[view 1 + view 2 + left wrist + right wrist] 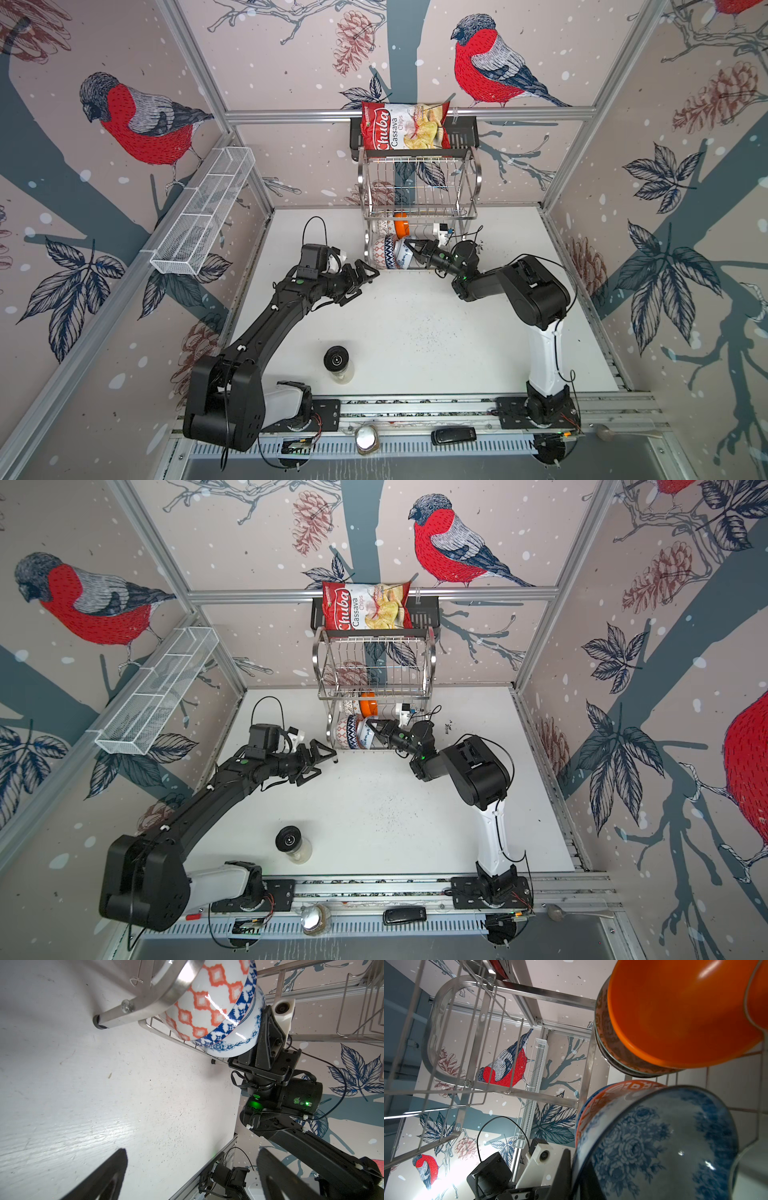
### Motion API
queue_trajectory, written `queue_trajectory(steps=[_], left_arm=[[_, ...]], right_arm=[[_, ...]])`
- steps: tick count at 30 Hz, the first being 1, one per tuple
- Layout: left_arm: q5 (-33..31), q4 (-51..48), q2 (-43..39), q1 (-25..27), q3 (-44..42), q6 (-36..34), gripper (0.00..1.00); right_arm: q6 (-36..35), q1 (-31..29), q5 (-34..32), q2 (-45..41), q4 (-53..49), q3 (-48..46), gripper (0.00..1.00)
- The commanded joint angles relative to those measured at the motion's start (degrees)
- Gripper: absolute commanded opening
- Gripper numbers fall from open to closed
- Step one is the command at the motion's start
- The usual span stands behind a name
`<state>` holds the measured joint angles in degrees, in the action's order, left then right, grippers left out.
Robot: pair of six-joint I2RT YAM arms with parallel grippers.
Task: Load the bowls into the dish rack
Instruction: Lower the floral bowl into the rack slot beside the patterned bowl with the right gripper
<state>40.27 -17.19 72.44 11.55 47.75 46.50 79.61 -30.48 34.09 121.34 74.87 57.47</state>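
The right gripper (410, 246) clamps the blue-white floral bowl (400, 260) inside the dish rack's (419, 187) lower tier. The left gripper (366, 282) gapes empty.

The bowls (380, 252) sit in the lower tier of the dish rack (436, 216), behind the jar (336, 358) on the table (415, 332).

left tool (369, 284) wide, right tool (411, 249) clamped

Right pincer (374, 728) tight on floral bowl (365, 737) in lower tier of dish rack (376, 667), left pincer (322, 764) agape
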Motion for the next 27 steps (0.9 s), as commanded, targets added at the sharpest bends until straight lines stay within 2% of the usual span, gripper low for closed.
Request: queue_trajectory(steps=[1, 17, 27], left_arm=[[-0.1, -0.1, -0.3, 0.1, 0.2, -0.9, 0.97], [-0.1, -1.2, -0.8, 0.0, 0.3, -1.2, 0.97], [-0.3, -1.1, -1.0, 0.0, 0.2, -0.9, 0.97]], right_arm=[[0.8, -0.1, -0.1, 0.4, 1.9, 0.4, 0.00], [2.0, 0.0, -0.3, 2.2, 3.1, 0.7, 0.00], [-2.0, 0.7, 2.0, 0.6, -3.1, 0.8, 0.00]])
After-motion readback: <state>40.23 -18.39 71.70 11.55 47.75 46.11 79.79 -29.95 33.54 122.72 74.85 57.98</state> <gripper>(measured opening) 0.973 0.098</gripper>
